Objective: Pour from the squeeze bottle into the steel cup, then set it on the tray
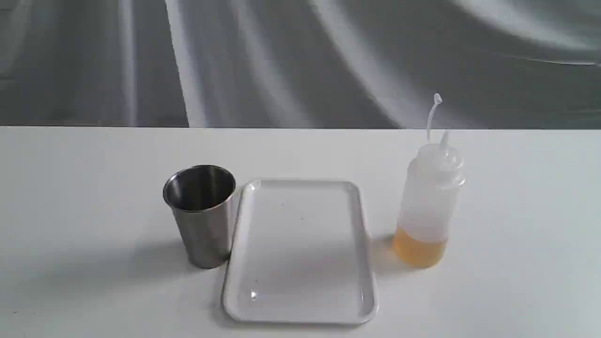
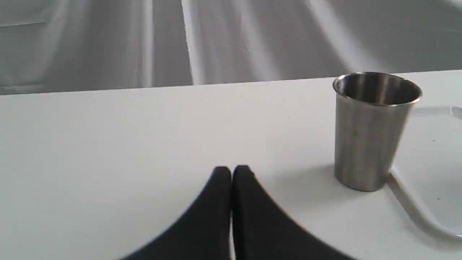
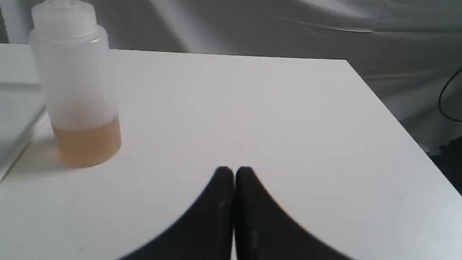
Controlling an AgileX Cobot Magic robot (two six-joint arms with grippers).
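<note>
Table (image 1: 70,188) bears three things in a row, seen from the exterior view; tray (image 1: 300,253) lies flat in the middle, long side running front to back; steel cup (image 1: 203,220) upright on the table left of it, just beside the left rim, contact unclear; squeeze bottle (image 1: 427,206) upright on the table right of it, near but apart; draped cloth (image 1: 300,56) behind the far edge.

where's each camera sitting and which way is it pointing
Exterior view: raised, facing across the table toward the grey backdrop; sees steel cup, tray, squeeze bottle; no robot parts.
Left wrist view: low over the table, facing the grey backdrop; shut left gripper nearest, steel cup and tray rim beyond.
Right wrist view: low over the table; shut right gripper nearest, squeeze bottle beyond.
Shared: exterior and left wrist both show steel cup, tray.
</note>
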